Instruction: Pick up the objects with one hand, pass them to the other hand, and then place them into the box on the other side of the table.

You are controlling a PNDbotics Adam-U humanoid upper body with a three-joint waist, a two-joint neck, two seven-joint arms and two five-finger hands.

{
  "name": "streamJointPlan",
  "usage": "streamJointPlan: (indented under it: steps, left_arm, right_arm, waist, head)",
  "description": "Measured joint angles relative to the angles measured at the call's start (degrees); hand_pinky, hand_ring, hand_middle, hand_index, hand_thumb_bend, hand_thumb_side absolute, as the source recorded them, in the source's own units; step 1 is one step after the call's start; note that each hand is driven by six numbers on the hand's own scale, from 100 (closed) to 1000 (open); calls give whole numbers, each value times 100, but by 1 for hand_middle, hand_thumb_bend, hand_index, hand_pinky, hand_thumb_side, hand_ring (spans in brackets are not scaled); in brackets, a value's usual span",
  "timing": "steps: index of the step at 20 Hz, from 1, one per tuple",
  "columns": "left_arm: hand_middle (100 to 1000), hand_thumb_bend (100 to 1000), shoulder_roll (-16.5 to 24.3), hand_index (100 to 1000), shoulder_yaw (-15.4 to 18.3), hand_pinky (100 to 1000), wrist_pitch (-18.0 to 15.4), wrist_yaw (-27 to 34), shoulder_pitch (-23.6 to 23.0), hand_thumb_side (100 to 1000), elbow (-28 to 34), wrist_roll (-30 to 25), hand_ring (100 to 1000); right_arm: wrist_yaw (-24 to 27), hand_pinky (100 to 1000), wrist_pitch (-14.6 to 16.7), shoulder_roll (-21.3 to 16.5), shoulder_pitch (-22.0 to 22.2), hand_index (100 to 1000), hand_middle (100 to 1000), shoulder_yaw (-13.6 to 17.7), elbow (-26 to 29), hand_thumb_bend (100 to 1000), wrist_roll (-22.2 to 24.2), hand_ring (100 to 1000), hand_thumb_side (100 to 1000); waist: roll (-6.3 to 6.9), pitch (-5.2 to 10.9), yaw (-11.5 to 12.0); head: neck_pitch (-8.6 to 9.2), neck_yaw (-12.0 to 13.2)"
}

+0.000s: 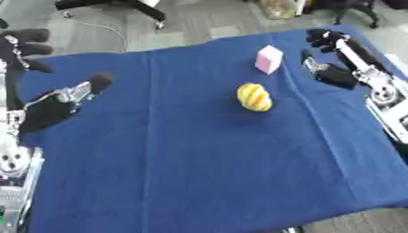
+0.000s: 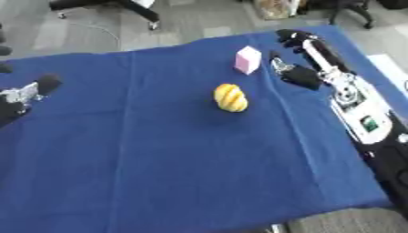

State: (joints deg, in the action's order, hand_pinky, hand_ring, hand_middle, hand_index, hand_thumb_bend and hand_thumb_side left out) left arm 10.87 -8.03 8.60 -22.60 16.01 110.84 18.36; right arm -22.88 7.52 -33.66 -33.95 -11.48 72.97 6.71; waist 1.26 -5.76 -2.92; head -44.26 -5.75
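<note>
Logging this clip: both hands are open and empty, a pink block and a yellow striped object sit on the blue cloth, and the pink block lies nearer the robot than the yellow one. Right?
One slip: the pink block lies farther from the robot than the yellow striped object, as the left eye view shows. The rest holds: left hand and right hand are open and empty, above the blue cloth.

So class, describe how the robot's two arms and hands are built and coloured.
Both are mostly black with silver metal joints. The left hand has dark, rounded fingers and a silver link at the thumb. The right hand is black with silver parts; its forearm is pale silver-white with a round joint and a small green marking.
</note>
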Motion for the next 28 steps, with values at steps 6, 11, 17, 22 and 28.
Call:
streamJointPlan:
  steps: [6, 11, 17, 22, 28]
  left_arm:
    - [631, 1000, -124, 700, -103, 529, -77, 84, -19, 458, -110, -38, 628]
    - [627, 1000, -163, 700, -138, 527, -91, 105, -34, 460, -161, -55, 624]
    - [626, 1000, -193, 702, -139, 527, -87, 109, -36, 461, -164, -72, 622]
    - [626, 1000, -195, 703, -139, 526, -74, 109, -36, 461, -191, -87, 622]
    - [626, 1000, -219, 704, -139, 525, -56, 108, -36, 461, -197, -105, 621]
  right_arm:
    - [-387, 829, 333, 277, -419, 932, 819, -116, -977, 100, 407, 843, 720]
    - [-612, 828, 491, 563, -589, 932, 811, -153, -1397, 100, 568, 837, 741]
    - [-727, 828, 599, 738, -628, 931, 804, -206, -1617, 100, 688, 833, 766]
    - [-741, 827, 639, 794, -633, 931, 796, -247, -1651, 100, 772, 829, 782]
    - [-755, 826, 670, 830, -633, 925, 774, -295, -1684, 100, 893, 824, 801]
  waist:
    - [0, 0, 77]
    - [0, 0, 132]
    - [0, 0, 144]
    - [0, 0, 141]
    - [0, 0, 141]
  head:
    - [0, -99]
    - [0, -144]
    - [0, -150]
    - [0, -150]
    - [0, -155]
